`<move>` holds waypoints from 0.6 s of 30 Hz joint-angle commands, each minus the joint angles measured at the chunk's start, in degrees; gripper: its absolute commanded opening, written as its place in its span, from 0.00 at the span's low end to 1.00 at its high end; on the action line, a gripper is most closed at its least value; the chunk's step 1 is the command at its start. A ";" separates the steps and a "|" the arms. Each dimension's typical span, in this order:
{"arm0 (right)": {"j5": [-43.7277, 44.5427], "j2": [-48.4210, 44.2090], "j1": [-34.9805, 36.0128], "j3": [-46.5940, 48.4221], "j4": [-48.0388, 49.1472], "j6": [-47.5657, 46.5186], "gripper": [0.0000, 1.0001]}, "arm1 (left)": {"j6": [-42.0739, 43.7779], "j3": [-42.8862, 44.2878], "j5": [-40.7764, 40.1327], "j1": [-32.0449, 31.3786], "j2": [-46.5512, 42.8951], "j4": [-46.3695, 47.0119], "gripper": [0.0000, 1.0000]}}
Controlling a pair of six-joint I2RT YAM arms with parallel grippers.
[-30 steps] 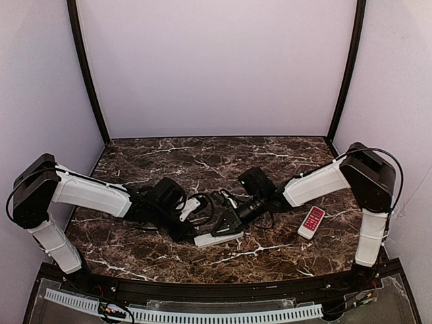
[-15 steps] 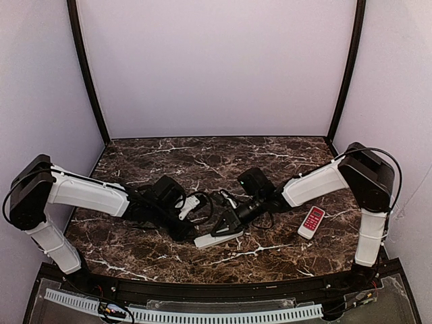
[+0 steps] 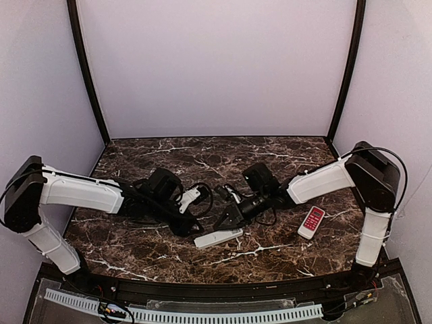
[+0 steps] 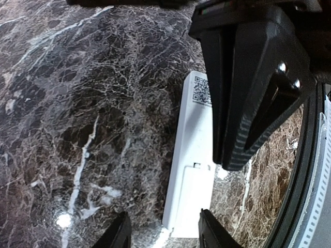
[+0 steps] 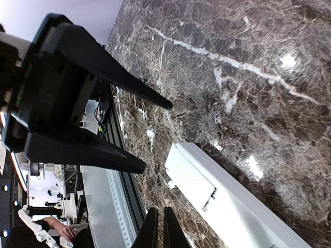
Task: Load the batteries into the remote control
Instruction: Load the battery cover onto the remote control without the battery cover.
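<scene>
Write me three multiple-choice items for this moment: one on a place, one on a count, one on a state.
1. In the top view, where does the red-and-white remote lie relative to the white remote?
A. on top of it
B. to its left
C. to its right

2. How many remotes are on the table?
A. one
B. two
C. four

3. How do the right arm's jaws stand?
A. shut, empty
B. wide open
C. clamped on the white remote

Answers:
1 C: it lies apart from the white remote, toward the table's right side.
2 B: only the white one and the red-and-white one show.
3 A: the right wrist view shows the fingertips together with nothing between them.
</scene>
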 commanded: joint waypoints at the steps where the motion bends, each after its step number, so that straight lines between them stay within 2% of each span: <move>1: 1.65 -3.50 -1.93 -2.23 1.50 0.58 0.05 | 0.07 1.92 4.42 -0.42 2.69 0.47 0.45; 18: 0.44 -3.55 -3.16 -3.69 2.14 0.41 0.04 | 2.78 6.71 0.68 -2.14 10.25 -4.06 0.41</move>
